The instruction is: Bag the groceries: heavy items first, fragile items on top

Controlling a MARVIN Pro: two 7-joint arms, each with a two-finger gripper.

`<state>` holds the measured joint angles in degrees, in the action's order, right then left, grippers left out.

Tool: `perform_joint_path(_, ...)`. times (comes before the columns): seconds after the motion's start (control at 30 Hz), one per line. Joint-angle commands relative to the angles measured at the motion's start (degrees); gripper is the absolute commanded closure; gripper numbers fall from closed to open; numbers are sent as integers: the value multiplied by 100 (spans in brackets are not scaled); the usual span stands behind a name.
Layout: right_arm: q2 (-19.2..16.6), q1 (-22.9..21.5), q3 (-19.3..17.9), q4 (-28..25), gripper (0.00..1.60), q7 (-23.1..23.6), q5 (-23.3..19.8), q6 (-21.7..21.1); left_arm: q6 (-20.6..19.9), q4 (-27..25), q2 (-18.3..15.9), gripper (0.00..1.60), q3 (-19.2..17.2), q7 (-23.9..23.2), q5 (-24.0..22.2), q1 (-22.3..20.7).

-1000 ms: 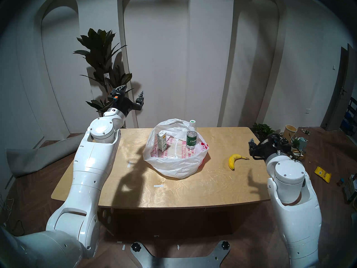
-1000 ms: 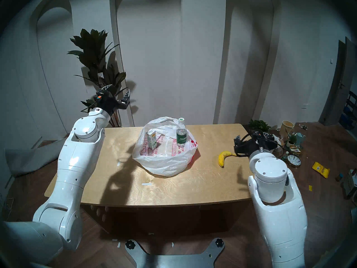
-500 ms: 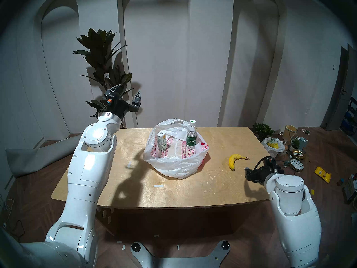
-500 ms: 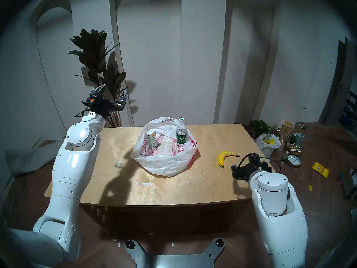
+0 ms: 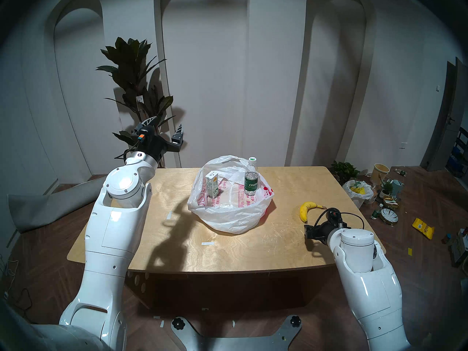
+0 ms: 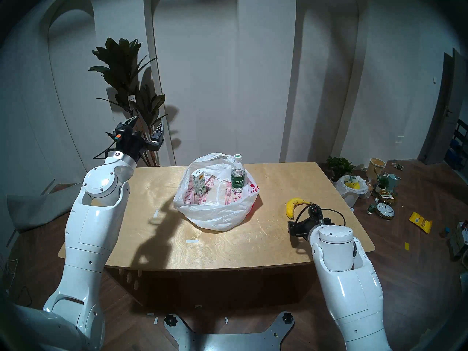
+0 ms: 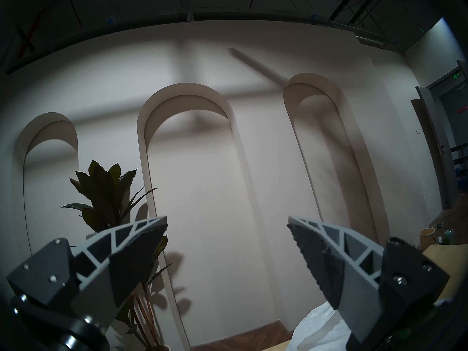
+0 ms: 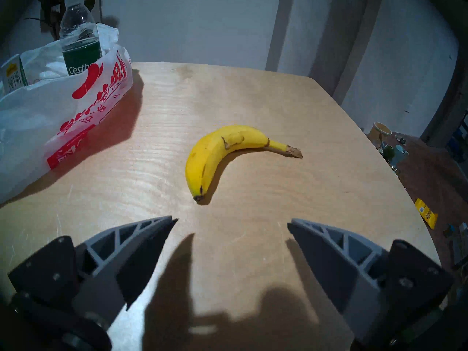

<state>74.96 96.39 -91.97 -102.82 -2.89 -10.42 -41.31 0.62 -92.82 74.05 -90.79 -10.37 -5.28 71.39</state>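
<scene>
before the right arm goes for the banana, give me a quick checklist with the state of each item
1. Heavy items bagged: bottle and carton stand upright in the bag: ok.
2. Banana lies free on the table, apart from the bag: ok.
3. Right gripper open and empty: ok.
4. Gripper on the banana: short of its tip, not ok.
5. Left gripper open, raised clear of the bag: ok.
6. Bag mouth open: ok.

You've got a pale plywood table (image 5: pixel 228 246) with rounded corners. Sitting on it toward the far middle is the white plastic bag (image 5: pixel 228 216), its mouth open. To the right, well apart from the bag, the banana (image 5: pixel 305 208) lies flat on the bare wood. Two small white tape strips (image 5: pixel 207 243) lie near left.
</scene>
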Motion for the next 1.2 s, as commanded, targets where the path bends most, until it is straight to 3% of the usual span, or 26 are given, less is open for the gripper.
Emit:
perform_joint_path(0.0,6,-634,87,230,0,-75,48,164,-11,-219,-15,0,5,11,24,-69)
perform_joint_path(0.87,470,-2240,687,2645,0,-481,330,595,-101,-286,-54,0,37,81,11,-44)
perform_joint_path(1.07,611,-2350,677,2828,0,-655,320,449,-104,-292,-63,0,43,87,6,-41)
perform_joint_path(1.17,613,-2219,586,2632,0,-719,272,284,-104,-294,-67,0,47,90,2,-41)
